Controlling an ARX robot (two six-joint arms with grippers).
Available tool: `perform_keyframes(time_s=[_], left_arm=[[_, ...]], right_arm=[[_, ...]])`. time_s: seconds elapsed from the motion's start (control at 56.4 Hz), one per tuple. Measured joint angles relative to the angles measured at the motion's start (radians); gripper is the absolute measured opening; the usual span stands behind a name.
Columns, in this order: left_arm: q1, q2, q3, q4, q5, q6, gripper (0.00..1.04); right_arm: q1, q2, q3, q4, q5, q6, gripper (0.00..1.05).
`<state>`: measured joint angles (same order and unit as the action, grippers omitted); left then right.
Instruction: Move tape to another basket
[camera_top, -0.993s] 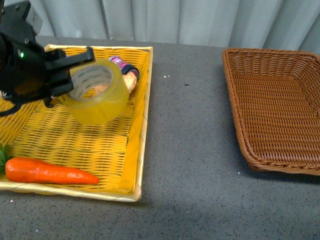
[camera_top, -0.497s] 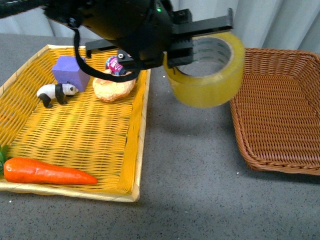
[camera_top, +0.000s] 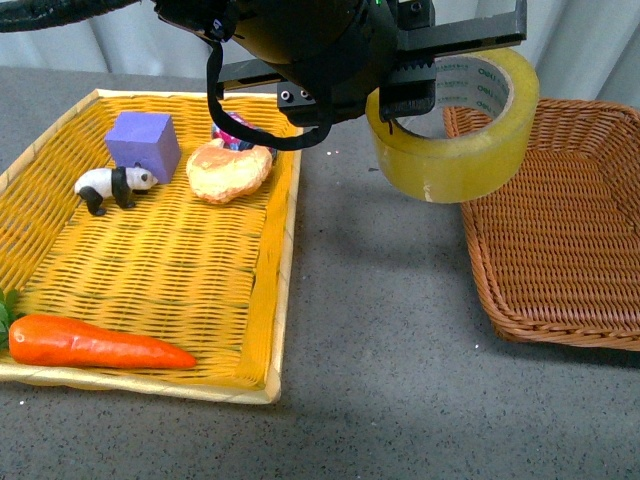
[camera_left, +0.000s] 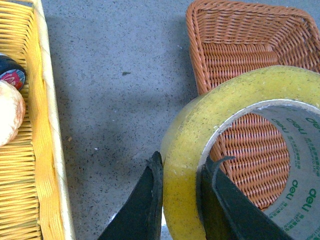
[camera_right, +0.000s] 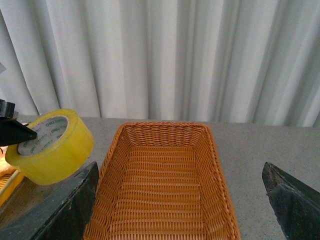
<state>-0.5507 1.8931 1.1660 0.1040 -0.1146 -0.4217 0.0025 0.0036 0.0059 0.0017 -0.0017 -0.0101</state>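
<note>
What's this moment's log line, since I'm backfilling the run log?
left gripper: shut on tape | tape: aloft by basket, unreleased | right gripper: open

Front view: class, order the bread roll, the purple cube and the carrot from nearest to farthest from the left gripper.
1. Bread roll, toward the yellow tray's far right corner, nearest the left gripper holding the tape.
2. Purple cube, in the tray's far left part.
3. Carrot, along the tray's near edge, farthest.

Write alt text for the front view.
The left gripper holds a roll of yellow tape in the air at the left rim of a brown wicker basket. A yellow tray at left holds a carrot, toy panda, purple cube and bun.
</note>
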Motion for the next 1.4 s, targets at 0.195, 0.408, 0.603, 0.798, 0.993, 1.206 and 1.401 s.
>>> perform_keyframes(time_s=[0.195, 0.408, 0.603, 0.798, 0.993, 1.206, 1.401], left_arm=[[0.011, -0.014, -0.013, 0.017, 0.004, -0.010, 0.16], [0.013, -0.038, -0.016, 0.021, 0.002, -0.011, 0.16], [0.013, -0.038, -0.016, 0.021, 0.002, -0.015, 0.16], [0.013, -0.038, -0.017, 0.021, 0.003, -0.018, 0.16], [0.014, -0.038, -0.017, 0.021, 0.002, -0.018, 0.16], [0.014, -0.038, -0.017, 0.021, 0.002, -0.018, 0.16], [0.014, -0.038, -0.017, 0.021, 0.001, -0.018, 0.16]], right_arm=[[0.000, 0.000, 0.000, 0.000, 0.000, 0.000, 0.96], [0.059, 0.105, 0.070, -0.164, 0.232, 0.000, 0.96], [-0.060, 0.539, 0.280, -0.202, 0.066, 0.171, 0.96], [-0.072, 1.034, 0.666, -0.141, -0.245, 0.220, 0.96], [-0.001, 1.370, 0.970, -0.286, -0.381, 0.088, 0.96], [0.078, 1.580, 1.151, -0.356, -0.395, -0.046, 0.96], [0.130, 1.715, 1.265, -0.391, -0.410, -0.080, 0.96]])
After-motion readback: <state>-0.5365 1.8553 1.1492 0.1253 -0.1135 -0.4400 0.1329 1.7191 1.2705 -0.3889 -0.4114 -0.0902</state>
